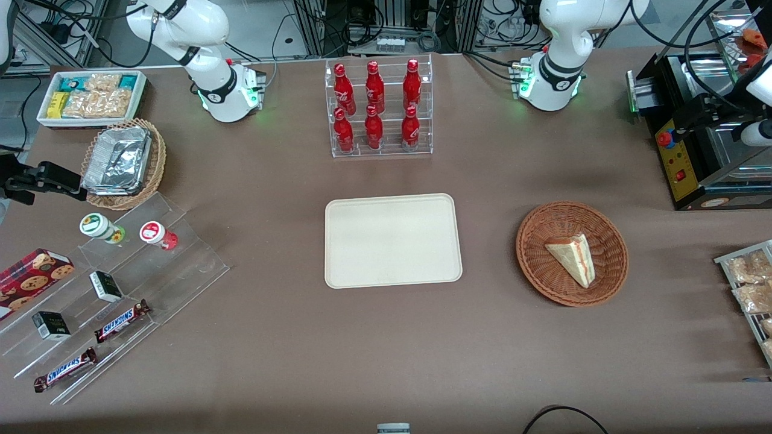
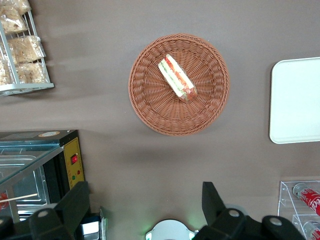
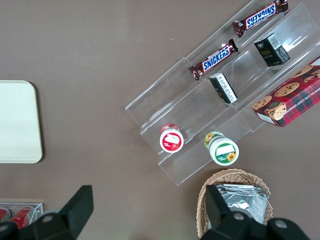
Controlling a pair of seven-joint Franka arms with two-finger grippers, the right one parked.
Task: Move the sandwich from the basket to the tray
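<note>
The left arm's gripper (image 2: 145, 210) hangs high above the table with its two dark fingers (image 2: 75, 200) spread wide and nothing between them; it holds clear of everything below, looking down on the basket (image 2: 145, 107); in the front view it shows only at the frame's edge, above the black machine (image 1: 699, 150) at the working arm's end of the table. The sandwich (image 2: 176, 77) lies inside the reddish-brown wicker basket (image 1: 537, 265), a pale wedge tilted on its side with red and green filling showing along one edge (image 1: 573, 258). The cream tray (image 1: 393, 240) sits flat at the table's middle, well apart from the basket and toward the parked arm's end from it; its surface carries nothing. A clear rack of red bottles (image 1: 377, 108) stands farther from the front camera than the tray; a wire shelf of bagged pastries (image 1: 751, 283) rests near the basket, at the working arm's end.
</note>
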